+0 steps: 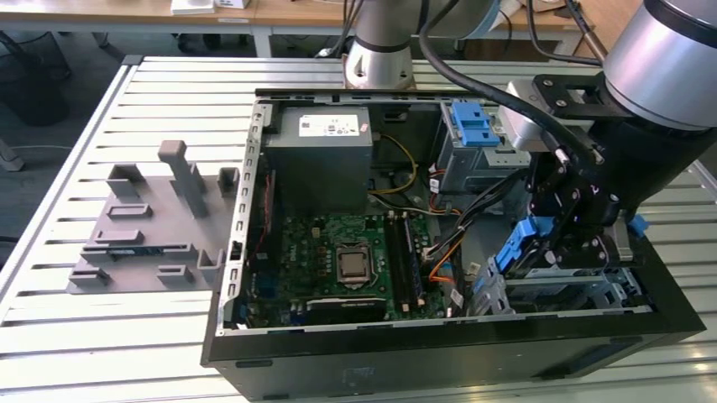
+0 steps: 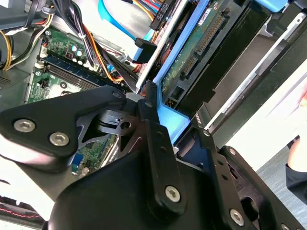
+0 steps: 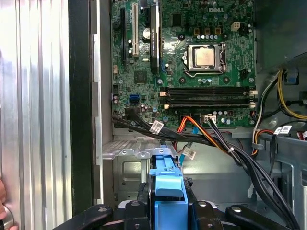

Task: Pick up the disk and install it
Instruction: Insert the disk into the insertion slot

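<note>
The disk [image 2: 192, 52] hangs on edge in my gripper [image 2: 163, 115], its green circuit-board side and connector showing in the second wrist view. A thin blue bracket [image 2: 171, 120] frames it, also seen as the blue bracket [image 1: 522, 245] and the blue bracket [image 3: 168, 184]. My gripper [image 1: 562, 252] is shut on the disk, with black fingers [image 3: 144, 199] on either side of the bracket. It hovers just above the metal drive bay [image 1: 572, 290] in the front corner of the open computer case [image 1: 448, 336], at the exterior view's right. The disk's labelled face is hidden.
Inside the case lie the motherboard [image 1: 342, 260], a grey power supply [image 1: 325, 159] and a drive cage with a blue latch [image 1: 473, 126]. Bundled cables [image 3: 216, 139] run right beside the bay. A grey parts fixture [image 1: 157, 218] stands at the exterior view's left. A hand [image 3: 3, 211] shows at the table's edge.
</note>
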Robot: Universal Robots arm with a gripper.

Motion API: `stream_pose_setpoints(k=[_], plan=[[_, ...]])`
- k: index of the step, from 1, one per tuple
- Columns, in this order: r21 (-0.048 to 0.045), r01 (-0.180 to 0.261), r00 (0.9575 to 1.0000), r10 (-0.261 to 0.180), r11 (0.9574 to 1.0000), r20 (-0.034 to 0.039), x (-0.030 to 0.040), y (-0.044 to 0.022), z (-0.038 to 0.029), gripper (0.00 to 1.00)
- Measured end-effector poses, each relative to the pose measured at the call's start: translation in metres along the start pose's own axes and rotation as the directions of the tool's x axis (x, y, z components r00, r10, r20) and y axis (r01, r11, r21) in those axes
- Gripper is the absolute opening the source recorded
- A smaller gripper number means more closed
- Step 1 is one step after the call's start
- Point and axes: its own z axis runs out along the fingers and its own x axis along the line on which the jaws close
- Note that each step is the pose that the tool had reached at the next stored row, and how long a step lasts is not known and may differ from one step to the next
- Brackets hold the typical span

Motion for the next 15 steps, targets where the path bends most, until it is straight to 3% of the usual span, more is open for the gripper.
stream_pose_setpoints(k=[8,9,13,15], plan=[[0.0000,0.000,1.0000,0.000,1.0000,0.0002,0.0000,0.0000,0.0002,0.38],[0.0000,0.000,1.0000,0.000,1.0000,0.0002,0.0000,0.0000,0.0003,0.44],[0.0000,0.000,1.0000,0.000,1.0000,0.0002,0.0000,0.0000,0.0021,0.44],[0.0000,0.000,1.0000,0.000,1.0000,0.0000,0.0000,0.0000,0.0029,0.36]])
